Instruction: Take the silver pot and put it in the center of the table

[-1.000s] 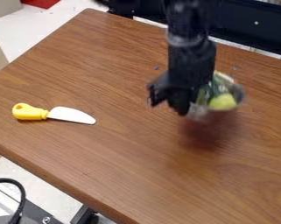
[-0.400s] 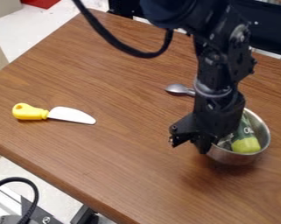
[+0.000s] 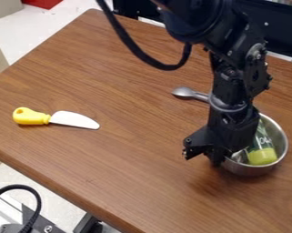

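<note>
The silver pot [image 3: 252, 170] is at the right side of the wooden table [image 3: 129, 159], with a shadow below and left of its base. Inside the pot lies a green bottle with a yellow-green cap [image 3: 262, 156]. My gripper [image 3: 218, 160] is at the pot's left rim, shut on its wall. The arm hides the pot's left and back parts. I cannot tell whether the pot's base touches the table.
A toy knife [image 3: 74, 119] with a yellow handle lies on the left of the table. Behind the arm lies a silver spoon [image 3: 184, 92], partly hidden. The table's front edge slants down from left to lower middle.
The gripper and the pot, with the bottle in it, have moved right and toward the front together. The spoon has come into view behind the arm. The knife has not moved.
</note>
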